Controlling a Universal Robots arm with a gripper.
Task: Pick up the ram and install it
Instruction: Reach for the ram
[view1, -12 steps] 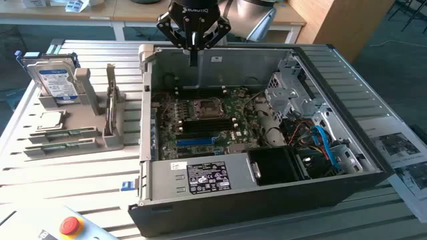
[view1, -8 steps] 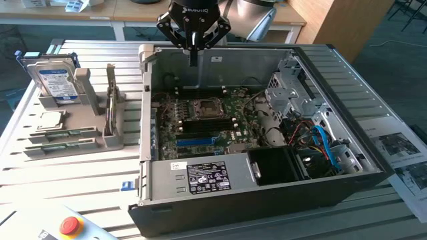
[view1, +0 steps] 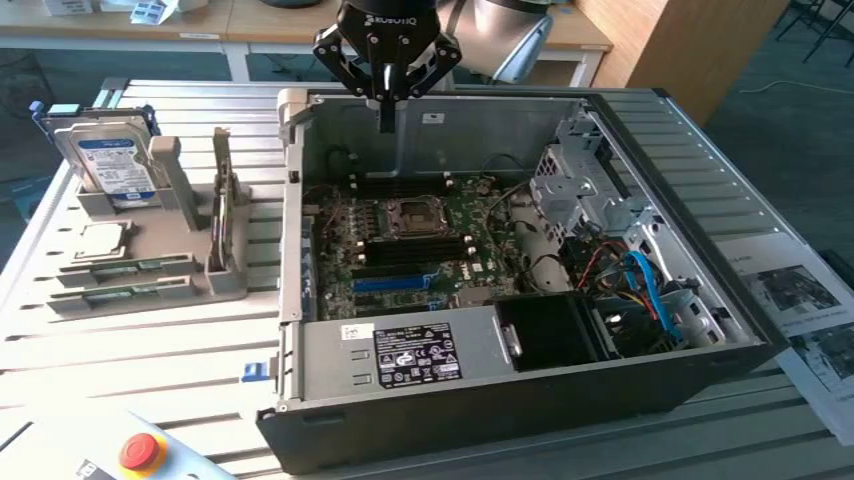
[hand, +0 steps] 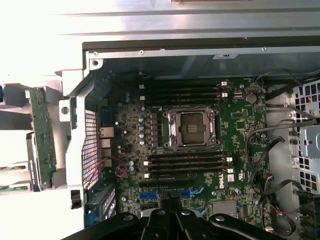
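Where the gripper (view1: 387, 122) is held: above the far wall of the open computer case (view1: 534, 410), high over the motherboard (view1: 427, 235).
Gripper state: the fingers are pressed together and nothing is clamped between them.
Memory slots: black slots (hand: 185, 165) are seen on either side of the empty processor socket (hand: 191, 129); they are judged to be unfilled.
Ram (view1: 131, 268): two narrow green sticks are set in the low steps of a grey fixture (view1: 227, 280) on the bench (view1: 160, 350), to the exterior view's left of the case and well apart from the gripper; neither is touched.
Neighbours: a taller upright card (view1: 220, 195), a hard drive (view1: 114, 165) and a processor chip (view1: 100, 240) are kept in the same fixture.
Step in hand: the pick-up is judged not yet begun, since nothing is held and the sticks are undisturbed.
What the pick-up calls for: the fingers must be parted, lined up across a stick's thin faces, and kept off the upright card just beside.
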